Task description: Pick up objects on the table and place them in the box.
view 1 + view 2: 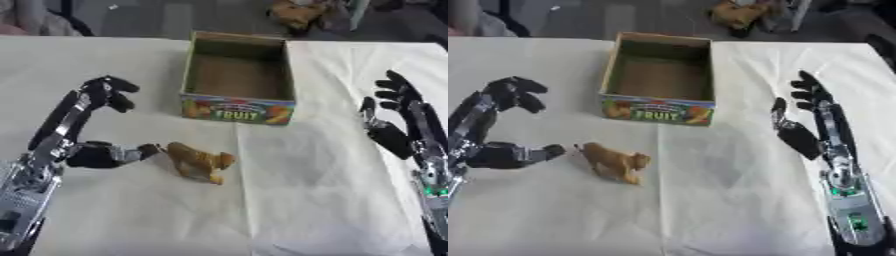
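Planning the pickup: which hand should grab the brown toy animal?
Left. The left hand is open with its thumb beside the toy animal; the right hand rests open far across the table.

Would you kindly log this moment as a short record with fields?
surface: table under a white cloth
box: cardboard box marked FRUIT, open top, looks empty
object: tan toy animal, in front of the box
left hand: left hand open, thumb tip close beside the toy
right hand: right hand open, idle, right of the box
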Controlling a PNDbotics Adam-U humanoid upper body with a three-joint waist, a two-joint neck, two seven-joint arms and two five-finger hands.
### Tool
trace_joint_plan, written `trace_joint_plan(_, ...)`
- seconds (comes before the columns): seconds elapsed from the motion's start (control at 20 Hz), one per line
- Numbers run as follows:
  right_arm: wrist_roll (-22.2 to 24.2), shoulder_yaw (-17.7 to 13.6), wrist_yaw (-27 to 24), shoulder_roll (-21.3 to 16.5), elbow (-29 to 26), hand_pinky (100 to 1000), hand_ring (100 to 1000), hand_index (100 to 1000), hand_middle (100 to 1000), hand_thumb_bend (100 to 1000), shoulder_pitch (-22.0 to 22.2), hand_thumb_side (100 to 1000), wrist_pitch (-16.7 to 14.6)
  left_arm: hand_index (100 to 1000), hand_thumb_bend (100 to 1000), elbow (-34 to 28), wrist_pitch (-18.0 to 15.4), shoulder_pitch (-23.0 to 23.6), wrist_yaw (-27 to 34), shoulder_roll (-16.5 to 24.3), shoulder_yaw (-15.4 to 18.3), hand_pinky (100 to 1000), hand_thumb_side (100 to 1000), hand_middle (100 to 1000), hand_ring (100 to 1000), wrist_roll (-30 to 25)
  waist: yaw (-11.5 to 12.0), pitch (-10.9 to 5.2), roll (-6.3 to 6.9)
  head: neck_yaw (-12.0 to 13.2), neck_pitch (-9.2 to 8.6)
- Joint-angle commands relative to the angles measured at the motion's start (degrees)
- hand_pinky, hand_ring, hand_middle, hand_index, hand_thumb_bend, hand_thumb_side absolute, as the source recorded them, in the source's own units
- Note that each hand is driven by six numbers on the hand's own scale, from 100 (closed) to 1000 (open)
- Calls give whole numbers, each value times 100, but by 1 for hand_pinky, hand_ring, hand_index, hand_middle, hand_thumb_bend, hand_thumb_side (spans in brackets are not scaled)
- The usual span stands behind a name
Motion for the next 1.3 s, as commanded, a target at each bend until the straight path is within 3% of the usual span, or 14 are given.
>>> trace_joint_plan(0.05, 19, -7, -42, -92, -131, 811, 837, 1000, 837, 100, -51, 409, -7, 774, 736, 69, -16, -308, -230, 159, -230, 629, 100, 706, 629, -248, -30, -79, 4, 39, 34)
trace_joint_plan(0.7, 52, 30, -56, -89, -141, 810, 838, 1000, 837, 100, -76, 406, -16, 770, 767, 1029, -530, -1200, -1188, -94, -880, 626, 100, 693, 624, -1145, -189, -93, 17, 123, 34)
trace_joint_plan(1.3, 52, 27, -81, -75, -138, 809, 838, 1000, 835, 100, -62, 419, -13, 743, 745, 1566, -894, -1333, -1506, -338, -946, 620, 100, 662, 612, -1510, -264, -114, 41, 133, 34)
